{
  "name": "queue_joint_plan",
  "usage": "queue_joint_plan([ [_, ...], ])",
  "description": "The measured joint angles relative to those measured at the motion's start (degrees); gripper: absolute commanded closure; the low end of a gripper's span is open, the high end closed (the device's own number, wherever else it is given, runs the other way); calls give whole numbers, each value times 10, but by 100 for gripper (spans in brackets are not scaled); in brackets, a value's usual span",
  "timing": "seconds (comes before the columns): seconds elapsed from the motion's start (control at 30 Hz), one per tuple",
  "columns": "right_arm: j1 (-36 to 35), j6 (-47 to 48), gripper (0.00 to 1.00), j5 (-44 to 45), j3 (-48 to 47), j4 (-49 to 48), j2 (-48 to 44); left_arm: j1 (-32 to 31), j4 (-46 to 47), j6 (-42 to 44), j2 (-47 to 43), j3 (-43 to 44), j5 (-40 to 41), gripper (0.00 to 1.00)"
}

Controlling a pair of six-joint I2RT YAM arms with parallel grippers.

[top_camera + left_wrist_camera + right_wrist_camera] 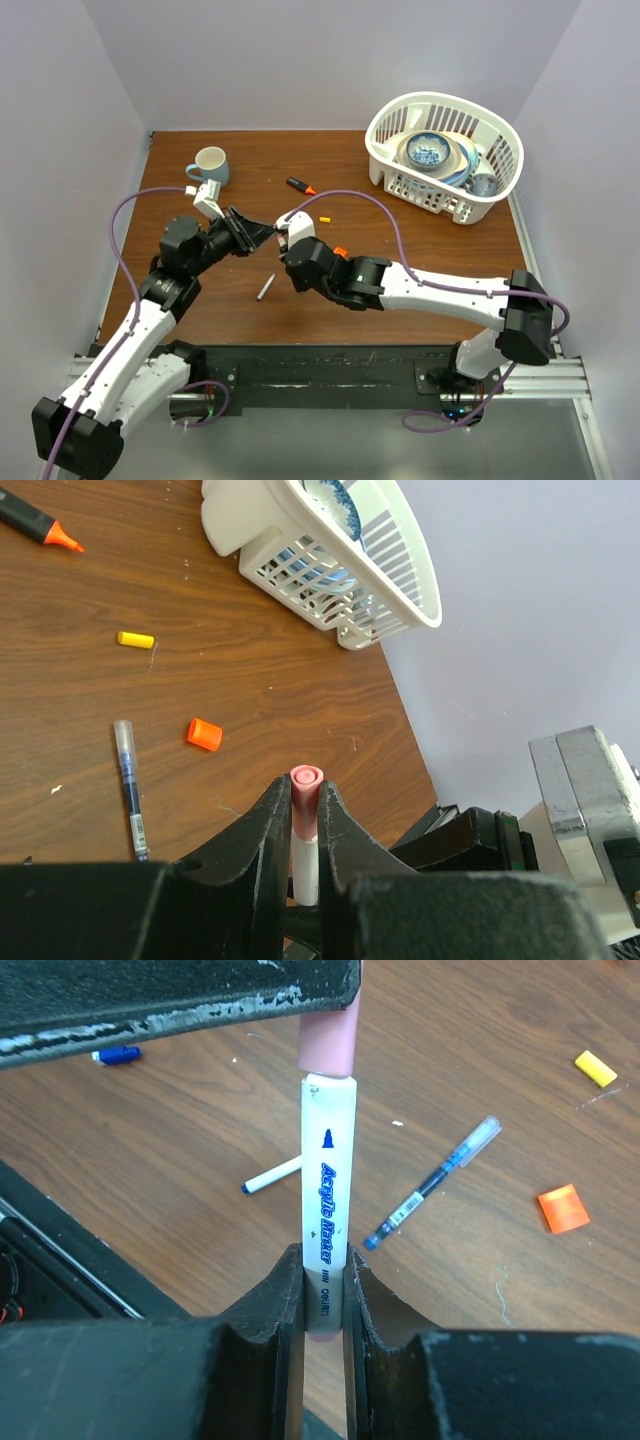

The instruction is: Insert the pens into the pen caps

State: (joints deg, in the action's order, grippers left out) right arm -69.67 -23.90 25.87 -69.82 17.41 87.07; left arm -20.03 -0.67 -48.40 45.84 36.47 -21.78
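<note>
Brown worktop [450, 255] between pale walls [330, 60], white basket [400, 185] at upper right and mug [210, 165] at upper left of the top view. At its centre, left pincer [305, 802] clamped on a pink cap [306, 780], right pincer [325, 1260] clamped on the lower barrel of a white marker [327, 1180], cap and barrel in line and touching end to end. Loose in the right wrist view: clear pen [432, 1185] at centre right, orange cap [563, 1208] and yellow cap [595, 1068] at right, blue cap [118, 1055] at upper left.

Bright even light, soft shadows, slight glare, near foreground blurred
</note>
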Motion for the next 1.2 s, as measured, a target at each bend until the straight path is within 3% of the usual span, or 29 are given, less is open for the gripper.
queue_joint_plan([
  [0.3, 0, 22, 100, -30, 1, -94, -15, -12, -83, 6, -17, 52, -17, 44],
  [0.5, 0, 28, 100, -64, 23, -124, -78, -13, -118, 33, -32, 108, -34, 32],
  [0.87, 0, 28, 100, -116, 49, -125, -182, -13, -99, 101, -53, 179, -132, 29],
  [1.2, 0, 12, 100, -245, 117, -158, -275, -14, 21, 100, -49, 189, -234, 27],
])
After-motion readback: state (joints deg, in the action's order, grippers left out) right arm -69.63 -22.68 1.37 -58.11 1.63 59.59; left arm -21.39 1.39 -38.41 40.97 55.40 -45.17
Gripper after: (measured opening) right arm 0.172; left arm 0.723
